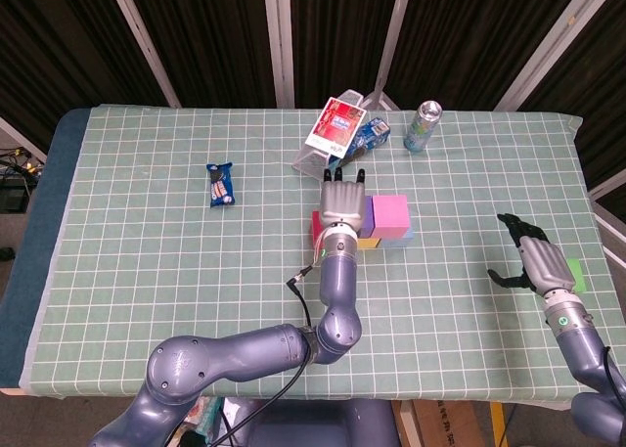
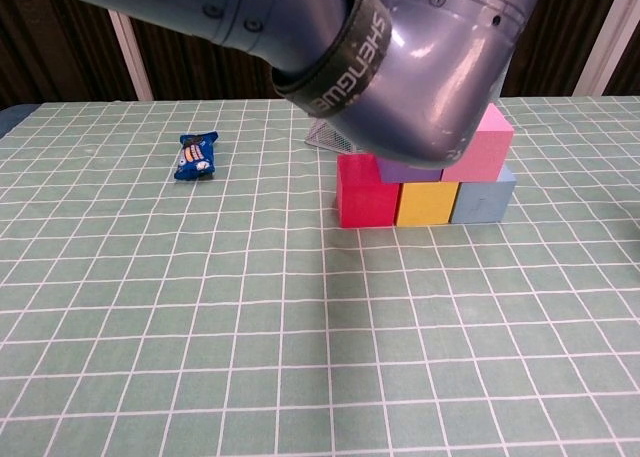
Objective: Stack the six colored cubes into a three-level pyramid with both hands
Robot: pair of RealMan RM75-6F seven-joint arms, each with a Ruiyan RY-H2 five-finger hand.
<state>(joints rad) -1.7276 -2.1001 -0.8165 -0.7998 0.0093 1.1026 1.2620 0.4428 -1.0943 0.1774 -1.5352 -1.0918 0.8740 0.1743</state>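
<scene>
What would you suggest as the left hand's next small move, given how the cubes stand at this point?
Probably lift the left hand straight up and off the stack. It lies over the purple cube, which already sits beside the pink cube on the red, yellow and pale blue row. Whether it grips the purple cube cannot be told. That would free the second level for the top cube.

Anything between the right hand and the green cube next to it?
Nothing visible. The right hand hangs open at the table's right edge, and the green cube sits just beyond it on the outer side, partly hidden by the hand. No other object lies between them.
</scene>
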